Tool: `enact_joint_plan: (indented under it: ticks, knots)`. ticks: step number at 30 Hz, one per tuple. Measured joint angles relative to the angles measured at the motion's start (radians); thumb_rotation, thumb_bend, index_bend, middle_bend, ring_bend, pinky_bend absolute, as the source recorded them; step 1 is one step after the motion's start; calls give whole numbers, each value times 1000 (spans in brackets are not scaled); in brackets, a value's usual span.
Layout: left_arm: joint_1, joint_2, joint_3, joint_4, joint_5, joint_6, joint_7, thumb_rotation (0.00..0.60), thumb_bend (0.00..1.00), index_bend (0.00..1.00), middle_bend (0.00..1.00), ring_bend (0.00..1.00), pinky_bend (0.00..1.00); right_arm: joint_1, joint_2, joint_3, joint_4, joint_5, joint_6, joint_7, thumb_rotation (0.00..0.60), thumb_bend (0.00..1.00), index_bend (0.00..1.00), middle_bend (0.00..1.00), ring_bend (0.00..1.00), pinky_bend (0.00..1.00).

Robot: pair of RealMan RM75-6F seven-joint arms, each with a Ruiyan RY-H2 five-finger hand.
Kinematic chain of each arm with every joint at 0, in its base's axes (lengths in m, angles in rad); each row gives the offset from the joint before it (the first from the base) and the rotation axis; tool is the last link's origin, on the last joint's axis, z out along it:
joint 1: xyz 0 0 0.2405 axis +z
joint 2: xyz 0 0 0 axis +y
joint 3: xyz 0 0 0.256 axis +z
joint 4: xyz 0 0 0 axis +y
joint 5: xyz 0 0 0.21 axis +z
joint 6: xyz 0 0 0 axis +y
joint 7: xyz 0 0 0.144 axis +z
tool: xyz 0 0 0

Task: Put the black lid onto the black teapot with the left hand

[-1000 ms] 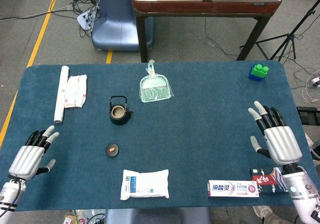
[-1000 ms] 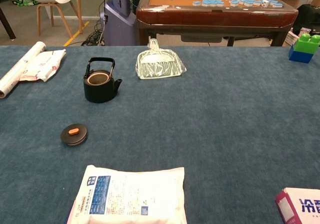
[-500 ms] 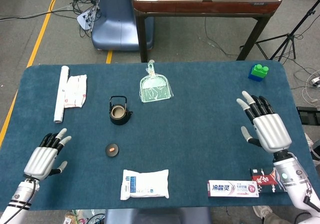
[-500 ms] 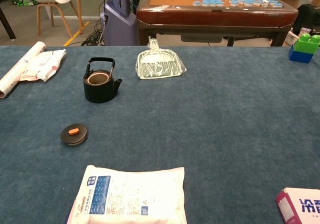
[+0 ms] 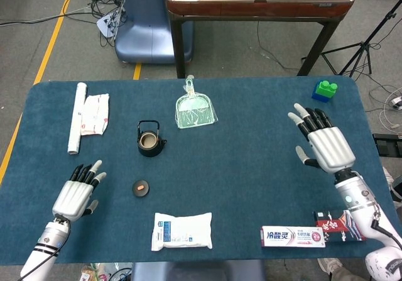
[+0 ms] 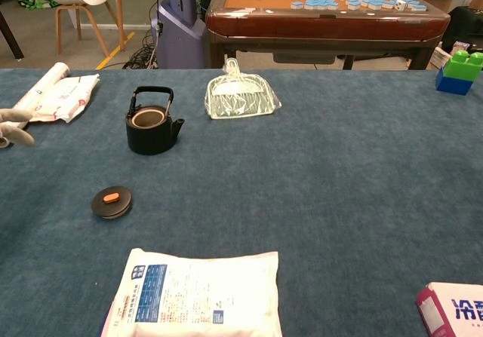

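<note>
The round black lid with an orange knob [image 5: 141,187] lies flat on the blue cloth, near the open black iron teapot [image 5: 151,140]. The left hand [image 5: 78,193], fingers spread and empty, hovers beside it: the approach step. Next it needs a pinch on the knob.

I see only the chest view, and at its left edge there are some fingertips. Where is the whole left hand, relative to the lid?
Observer: In the head view the left hand is open, apart from the black lid, on its left.
Operator: Is the right hand near anything?
Observer: No. The right hand is open above bare table, on the right side.
Operator: Is something behind the bag I see only partly?
Observer: No. The white bag lies whole near the front edge.
</note>
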Motion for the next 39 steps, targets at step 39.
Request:
enact_joint_plan:
  ticks: [39]
  knots:
    - [-234, -121, -41, -76, -378, -160, 249, 600, 314, 187, 0, 0, 0, 201, -83, 7, 303, 18, -220, 190, 600, 448, 0, 0, 0, 0]
